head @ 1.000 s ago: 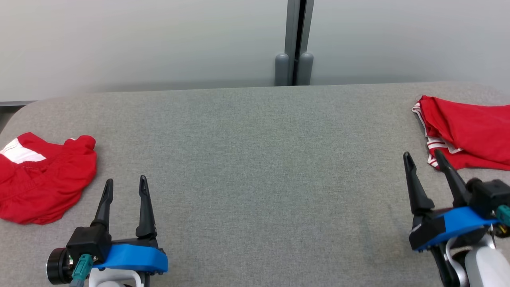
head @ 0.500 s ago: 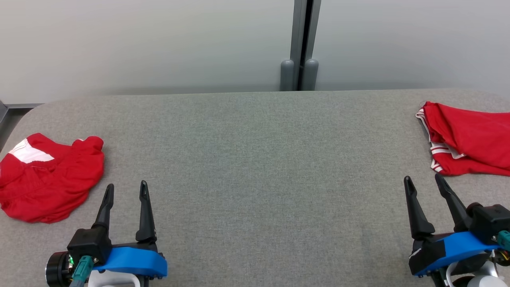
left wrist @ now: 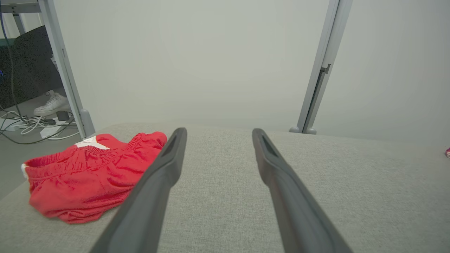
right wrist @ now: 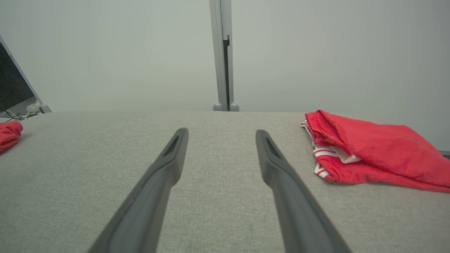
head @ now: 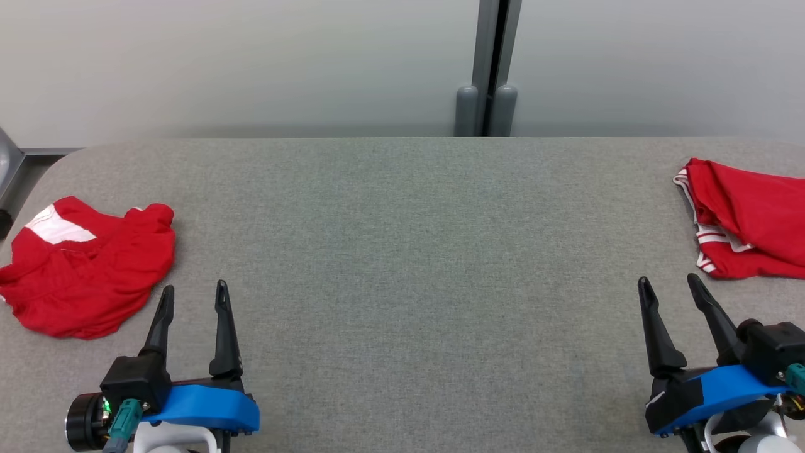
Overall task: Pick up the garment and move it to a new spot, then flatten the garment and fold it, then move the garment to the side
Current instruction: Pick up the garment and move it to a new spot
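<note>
The crumpled red garment with a white patch (head: 88, 270) sits bunched up at the left end of the grey fabric-topped desk (head: 402, 251). It looks like shorts with a gathered waistband, though it's too scrunched up to be sure. Way over at the right end there's a second one, a folded red garment with white striped trim (head: 748, 220), running off the edge of the head view.

Compared with a second ago, everything in the head view has slid to the right, including the grey post (head: 494, 69) against the pale wall. So that's the camera turning, not the clothes moving. What did change is the right gripper (head: 667, 280): its tips overlapped the folded garment before, and now they sit just below its near edge with a sliver of desk between.

The left gripper (head: 194, 288) hovers just right of the crumpled garment, not touching it. Both grippers are spread moderately wide with nothing between the fingers.
</note>
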Controlling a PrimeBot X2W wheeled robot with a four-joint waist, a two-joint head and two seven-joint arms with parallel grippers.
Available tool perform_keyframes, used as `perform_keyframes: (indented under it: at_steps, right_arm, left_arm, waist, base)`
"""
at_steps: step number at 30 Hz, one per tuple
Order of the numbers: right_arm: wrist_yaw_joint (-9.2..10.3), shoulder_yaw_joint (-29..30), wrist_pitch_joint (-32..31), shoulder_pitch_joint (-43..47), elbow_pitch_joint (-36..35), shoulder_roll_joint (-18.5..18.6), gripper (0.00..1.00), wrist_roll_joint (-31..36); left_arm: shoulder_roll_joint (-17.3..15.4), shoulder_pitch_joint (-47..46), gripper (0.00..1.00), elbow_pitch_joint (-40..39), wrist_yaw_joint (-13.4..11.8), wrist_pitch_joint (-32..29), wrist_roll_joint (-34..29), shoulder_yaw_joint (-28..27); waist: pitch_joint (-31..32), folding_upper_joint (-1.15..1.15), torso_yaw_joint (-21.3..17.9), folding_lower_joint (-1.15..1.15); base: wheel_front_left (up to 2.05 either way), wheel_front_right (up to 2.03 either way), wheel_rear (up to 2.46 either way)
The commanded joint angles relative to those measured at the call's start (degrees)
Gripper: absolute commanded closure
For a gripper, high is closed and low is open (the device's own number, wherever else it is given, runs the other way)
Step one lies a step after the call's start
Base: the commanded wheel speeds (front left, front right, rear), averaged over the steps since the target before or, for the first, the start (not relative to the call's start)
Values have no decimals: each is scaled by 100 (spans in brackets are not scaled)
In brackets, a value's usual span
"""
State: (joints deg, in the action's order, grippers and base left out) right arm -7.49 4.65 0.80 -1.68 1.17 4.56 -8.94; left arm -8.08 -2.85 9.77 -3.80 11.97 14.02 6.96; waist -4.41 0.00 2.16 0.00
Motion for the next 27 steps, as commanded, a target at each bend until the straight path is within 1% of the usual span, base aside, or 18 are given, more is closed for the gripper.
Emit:
perform_keyframes:
  at_steps: [1, 8, 21, 27]
  right_arm:
    - [-2, -3, 12, 20, -18, -22, 0, 35]
    - [-2, -33, 72, -39, 3, -64, 0, 45]
    - [-2, -100, 77, -116, 78, -105, 0, 149]
    - [-2, -137, 72, -101, 95, -98, 0, 182]
  left_arm:
    - [-36, -96, 0, -18, -28, 20, 15, -10]
    - [-67, -166, 0, -26, -83, 20, 54, -26]
    - [-154, -143, 0, -27, -131, 30, 119, -71]
    - [-224, -18, 0, -76, -187, -5, 162, -157]
  waist:
    - [-30, 0, 65, 0]
    - [-105, 0, 435, 0]
    - [-114, 0, 1503, 0]
    - [-91, 0, 1913, 0]
  base:
    - [0, 0, 0]
    - [0, 0, 0]
    - [0, 0, 0]
    - [0, 0, 0]
